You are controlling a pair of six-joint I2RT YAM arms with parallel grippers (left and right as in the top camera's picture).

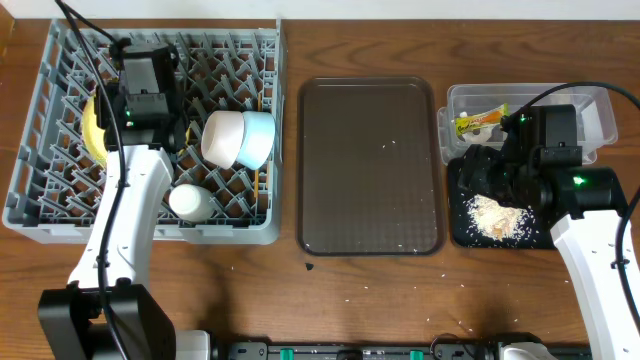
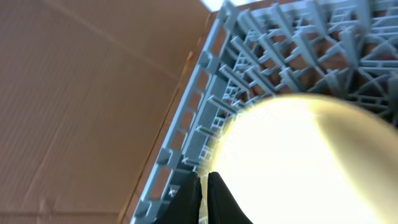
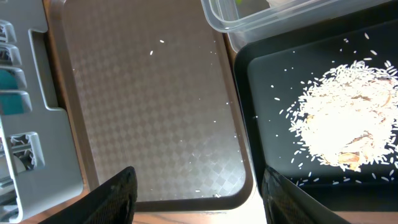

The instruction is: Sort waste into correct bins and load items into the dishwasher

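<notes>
The grey dishwasher rack (image 1: 40,210) holds an upright yellow plate (image 1: 92,130), a white bowl (image 1: 222,136), a light blue bowl (image 1: 258,138), a white cup (image 1: 190,202) and chopsticks (image 1: 259,183). My left gripper (image 1: 118,112) hangs over the rack at the plate. In the left wrist view its gripper (image 2: 204,179) is shut on the plate's rim, and the plate (image 2: 298,162) glares just to the right. My right gripper (image 3: 199,193) is open and empty over the gap between brown tray and black bin (image 3: 261,93). Rice scraps (image 1: 495,217) lie in the black bin. The wrapper (image 1: 480,121) lies in the clear bin (image 1: 590,100).
The brown serving tray (image 1: 370,165) lies between rack and bins, with a few stray rice grains (image 3: 161,42) on it. Crumbs dot the wooden table (image 1: 320,300) in front. The right arm's wrist hangs over both bins.
</notes>
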